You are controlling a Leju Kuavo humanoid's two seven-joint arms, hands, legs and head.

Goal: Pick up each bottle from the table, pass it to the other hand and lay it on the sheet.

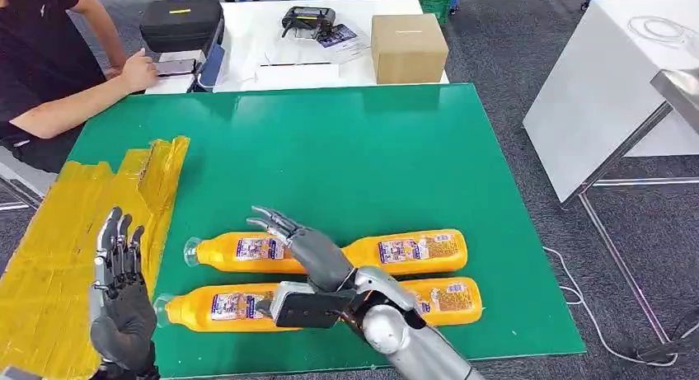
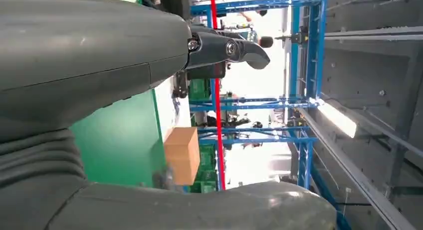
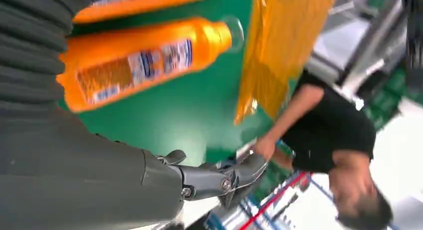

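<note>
Grey and silver, my right robot hand (image 1: 284, 232) reaches in over the bottles with its fingers spread and nothing in them — it hangs above the gap between the two bottles of the farther row. My left robot hand (image 1: 119, 302) stands upright at the near left edge, palm facing in, fingers apart and straight, also holding nothing; it sits over the yellow sheet (image 1: 66, 240), near its edge with the green tabletop (image 1: 346, 157).

I count four orange bottles, all lying on their sides on the green in two rows of two. The far-left bottle (image 1: 235, 252) and near-left bottle (image 1: 218, 307) point their clear caps toward the sheet; the far-right bottle (image 1: 416, 250) and near-right bottle (image 1: 449, 300) lie partly hidden by my right arm. Each carries a white and blue label, but the print is too small for me to read. None lies on the sheet.

Beyond the green sits a white table (image 1: 247, 50) with one cardboard box (image 1: 408, 46), one black case (image 1: 181, 21) and one black controller (image 1: 309, 19). A person in a black shirt (image 1: 37, 58) sits at the far left — one hand resting by the case.
</note>
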